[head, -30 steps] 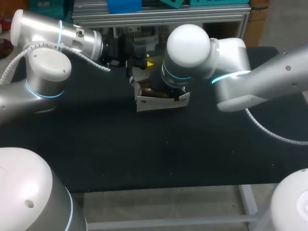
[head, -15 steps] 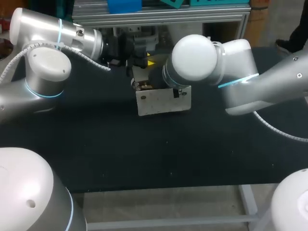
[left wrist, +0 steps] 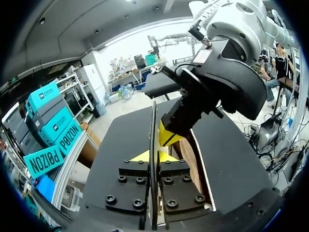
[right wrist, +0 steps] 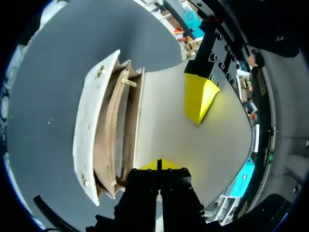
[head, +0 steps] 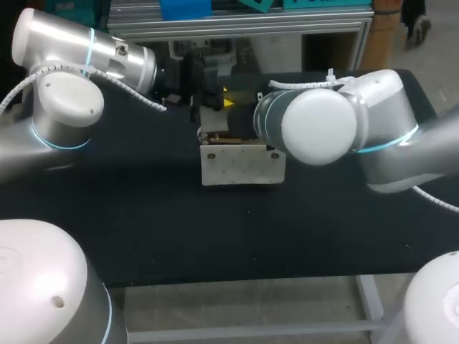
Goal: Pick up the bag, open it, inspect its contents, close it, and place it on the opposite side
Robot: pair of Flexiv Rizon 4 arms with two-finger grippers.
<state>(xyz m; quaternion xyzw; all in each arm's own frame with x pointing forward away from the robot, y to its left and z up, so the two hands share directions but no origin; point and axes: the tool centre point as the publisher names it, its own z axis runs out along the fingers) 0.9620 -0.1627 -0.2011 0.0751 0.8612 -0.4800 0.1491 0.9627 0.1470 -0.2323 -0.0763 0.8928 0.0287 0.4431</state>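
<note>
Head view puts the cream bag (head: 240, 163) upright on the black table (head: 143, 236), about midway across and toward the far edge, with both my arms meeting just behind it. From the left wrist view I see my left gripper (left wrist: 153, 155) with its fingers drawn narrow, clamped from both sides on the raised flap (left wrist: 153, 125), which shows edge-on as a thin dark line. My right gripper (right wrist: 159, 164) has its fingers pressed together with nothing between them, and its yellow tip rests against the cream face of the flap. Right wrist view looks down into the open bag: the tan lining (right wrist: 113, 135) is exposed, with a small gold fitting (right wrist: 128, 79) at one end. I can't make out any contents inside
</note>
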